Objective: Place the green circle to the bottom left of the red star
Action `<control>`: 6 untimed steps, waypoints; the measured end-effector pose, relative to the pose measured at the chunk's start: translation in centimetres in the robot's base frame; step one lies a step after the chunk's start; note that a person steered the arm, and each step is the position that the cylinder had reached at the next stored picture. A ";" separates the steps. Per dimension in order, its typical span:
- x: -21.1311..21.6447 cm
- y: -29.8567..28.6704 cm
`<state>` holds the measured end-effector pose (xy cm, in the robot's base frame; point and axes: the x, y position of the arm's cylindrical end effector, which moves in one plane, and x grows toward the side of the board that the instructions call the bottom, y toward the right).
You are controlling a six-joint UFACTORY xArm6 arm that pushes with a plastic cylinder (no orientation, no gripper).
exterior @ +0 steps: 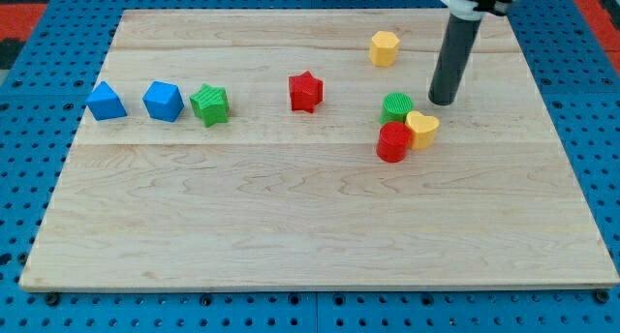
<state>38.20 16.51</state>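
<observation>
Task barely begun: green circle (pixel 395 106) sits just lower-left of my tip (pixel 442 102), far from red star (pixel 305 91). No gripper exists; the tip holds nothing.

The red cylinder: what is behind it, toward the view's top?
The green circle sits right behind the red cylinder, its lower edge hidden. My tip is to its right.

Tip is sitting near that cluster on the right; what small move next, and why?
Probably slide my tip a little toward the view's top-left, behind the green circle. It sits right of the red star, touching the red cylinder and yellow heart, so it needs pushing left.
</observation>
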 end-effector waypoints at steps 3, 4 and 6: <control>1.8 -12.5; 5.0 -9.4; 4.9 -17.3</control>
